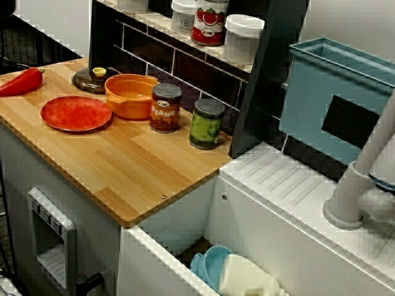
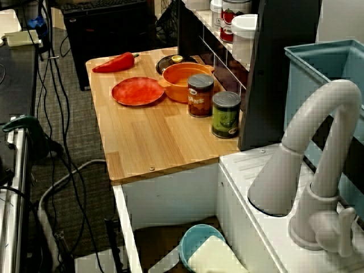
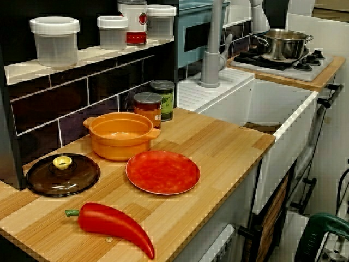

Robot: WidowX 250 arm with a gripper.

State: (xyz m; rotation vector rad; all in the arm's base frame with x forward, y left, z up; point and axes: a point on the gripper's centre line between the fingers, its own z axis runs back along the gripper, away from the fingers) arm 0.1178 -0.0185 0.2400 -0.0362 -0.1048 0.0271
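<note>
Lying near the front edge of the wooden counter [image 3: 218, 147], a red pepper [image 3: 112, 224] has its stem end nearest a dark glass lid [image 3: 62, 174] in the view from the counter's end. A red plate [image 3: 162, 172] sits just beside an orange pot [image 3: 120, 135], which stands uncovered against the tiled wall. A brown can [image 1: 166, 108] and a green can [image 1: 207, 123] stand side by side (both upright) in the view from above. A blue cup [image 2: 190, 239] rests in the sink near the white tap [image 2: 318, 222] in the view from the side. The gripper is outside all three views, so whether its fingers are apart or together cannot be told.
</note>
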